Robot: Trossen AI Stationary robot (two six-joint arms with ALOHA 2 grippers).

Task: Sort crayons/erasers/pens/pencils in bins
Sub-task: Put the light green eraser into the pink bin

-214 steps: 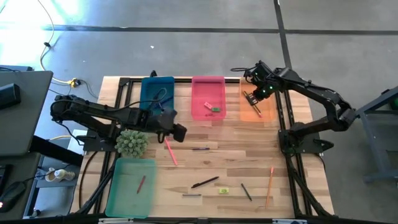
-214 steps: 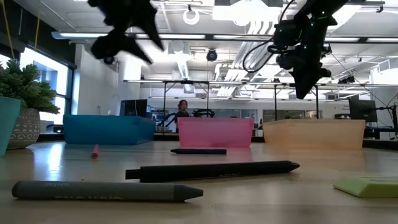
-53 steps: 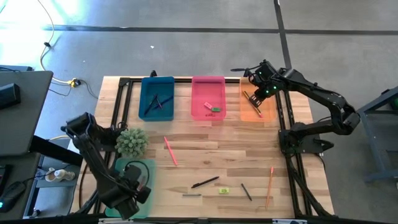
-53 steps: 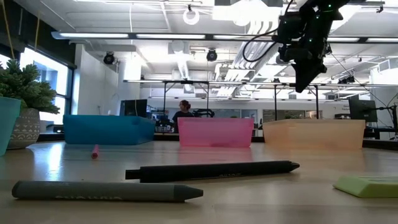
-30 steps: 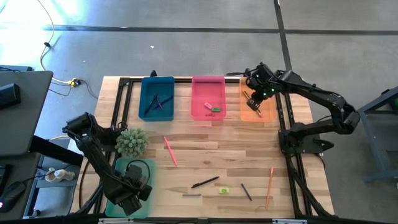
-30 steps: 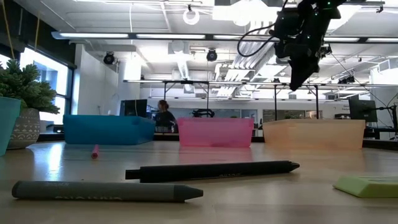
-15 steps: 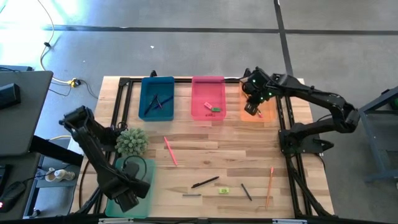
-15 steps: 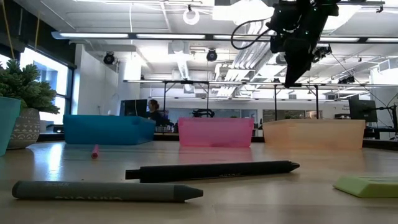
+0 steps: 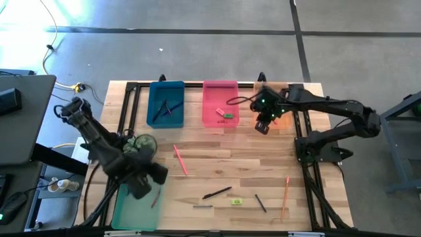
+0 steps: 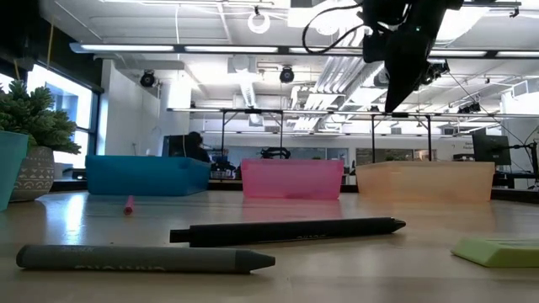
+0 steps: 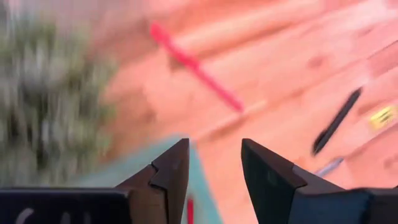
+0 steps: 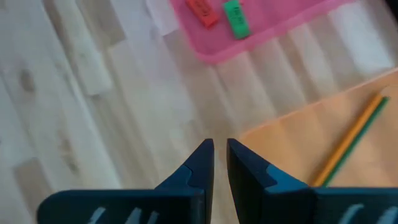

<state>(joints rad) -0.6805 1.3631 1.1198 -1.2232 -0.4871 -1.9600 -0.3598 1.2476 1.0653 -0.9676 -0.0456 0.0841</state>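
Nearest along the counter's (image 9: 217, 164) front edge lie the unsorted pieces: a dark grey crayon (image 10: 143, 257), a black pen (image 9: 217, 193), a yellow eraser (image 9: 237, 201), a short dark stick (image 9: 261, 203) and an orange pencil (image 9: 285, 197), all apart from one another. At the front left sits the light green bin (image 9: 131, 209) with a red crayon (image 9: 156, 197) lying in it. The left gripper (image 9: 146, 182) hangs over that bin's inner edge, beside the potted plant (image 9: 138, 150); its jaws stand apart with nothing between them. Farther in, a pink pencil-like stick (image 9: 180, 159) lies at a slant on bare wood. Along the far edge stand three more bins: the blue bin (image 9: 166, 103) with dark pens (image 9: 164, 108) inside, the pink bin (image 9: 220, 103) holding a red and a green eraser (image 12: 235, 17), and the orange bin (image 12: 323, 143) with an orange-and-green pencil (image 12: 351, 138). The right gripper (image 9: 263, 125) hovers at the orange bin's near corner, its jaws nearly together and empty.
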